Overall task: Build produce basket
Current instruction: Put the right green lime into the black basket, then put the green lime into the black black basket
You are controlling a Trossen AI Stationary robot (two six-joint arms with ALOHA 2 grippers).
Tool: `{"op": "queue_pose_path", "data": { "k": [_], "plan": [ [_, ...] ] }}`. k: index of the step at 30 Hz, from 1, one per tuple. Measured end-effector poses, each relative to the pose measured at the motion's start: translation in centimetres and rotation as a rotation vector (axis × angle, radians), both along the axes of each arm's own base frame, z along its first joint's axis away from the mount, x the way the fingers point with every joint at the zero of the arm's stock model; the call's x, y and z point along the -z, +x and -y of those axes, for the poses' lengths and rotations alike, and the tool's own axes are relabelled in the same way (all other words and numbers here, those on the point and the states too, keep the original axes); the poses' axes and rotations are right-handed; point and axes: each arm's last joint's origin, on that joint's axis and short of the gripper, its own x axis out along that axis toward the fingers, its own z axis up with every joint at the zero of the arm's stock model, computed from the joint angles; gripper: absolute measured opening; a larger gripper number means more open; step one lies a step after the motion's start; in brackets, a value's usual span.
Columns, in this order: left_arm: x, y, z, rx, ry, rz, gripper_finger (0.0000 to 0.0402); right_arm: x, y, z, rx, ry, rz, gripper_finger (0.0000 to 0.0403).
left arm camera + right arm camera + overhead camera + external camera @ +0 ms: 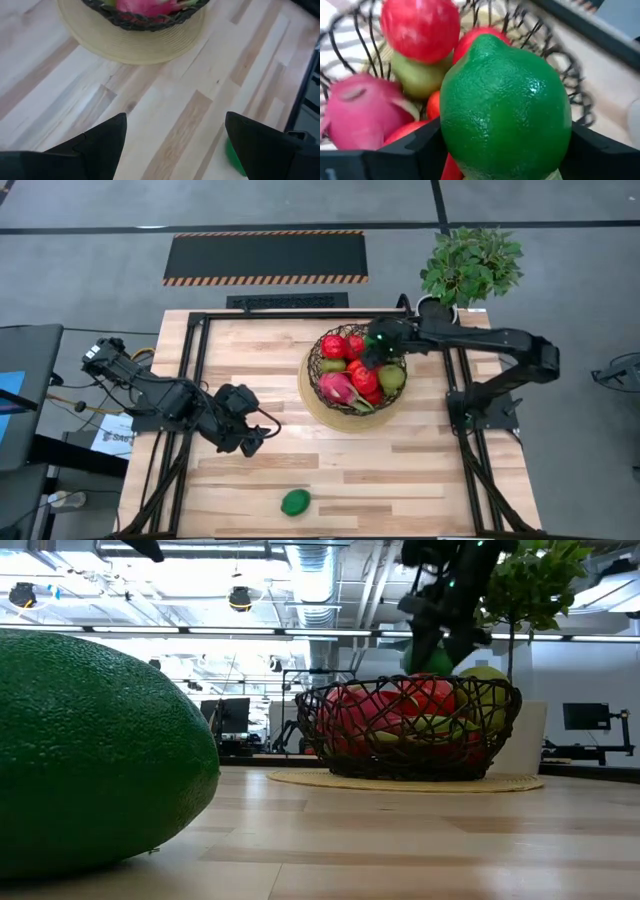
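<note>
The dark wire basket (318, 376) sits on its tan disc base on the table's far right part and holds red apples (333, 346), a green pear (391, 378) and a pink dragon fruit (338, 387). My right gripper (378, 346) hovers over the basket's far side, opening around a green lime (505, 105), which also shows above the rim in the low view (430, 660). A second lime (295, 501) lies on the table near its near edge. My left gripper (255, 438) is open above bare table left of the basket, between it and that second lime (232, 155). My right gripper is releasing the green lime, one finger (405, 150) on each side of the lime's flank (455, 135). The fingers come from above, slanting down from the table's right. The lime is lifted clear, just above the fruits in the basket.
A leafy potted plant (470, 265) stands at the table's far right corner behind the right arm. A black frame rail (200, 370) runs along the table's sides. Open wood lies between the basket and the near edge (400, 480).
</note>
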Motion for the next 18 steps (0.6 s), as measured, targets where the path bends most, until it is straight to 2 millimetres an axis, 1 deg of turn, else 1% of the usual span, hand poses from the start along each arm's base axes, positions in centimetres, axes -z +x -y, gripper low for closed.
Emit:
{"op": "queue_pose_path", "data": {
  "k": [2, 7, 8, 10, 12, 15, 16, 18],
  "plan": [
    [0.1, -0.2, -0.1, -0.013, 0.008, -0.014, 0.0324, 0.7, 0.3, 0.6, -0.008, 0.038, -0.019, 0.0321],
    [0.2, -0.4, -0.3, -0.041, 0.020, -0.031, 0.0324, 2.0, 0.8, 1.6, 0.000, 0.089, -0.059, 0.0386],
    [0.2, -0.4, -0.3, -0.040, 0.020, -0.034, 0.0324, 2.1, 0.8, 1.8, 0.002, 0.097, -0.062, 0.0392],
    [0.3, -0.5, -0.3, -0.036, 0.018, -0.044, 0.0324, 1.9, 1.0, 2.0, 0.007, 0.103, -0.073, 0.0391],
    [0.3, -0.5, -0.3, -0.028, 0.015, -0.055, 0.0324, 1.2, 1.1, 2.1, 0.003, 0.100, -0.073, 0.0386],
    [0.4, -0.6, -0.2, -0.006, -0.006, -0.077, 0.0324, -1.0, 1.6, 1.7, -0.027, 0.090, -0.028, 0.0385],
    [0.4, -0.6, -0.2, 0.008, -0.017, -0.086, 0.0324, -1.9, 1.8, 1.3, -0.051, 0.092, -0.001, 0.0387],
    [0.4, -0.6, 0.0, 0.040, -0.039, -0.105, 0.0324, -3.7, 2.4, -0.3, -0.106, 0.100, 0.071, 0.0392]
  ]
}}
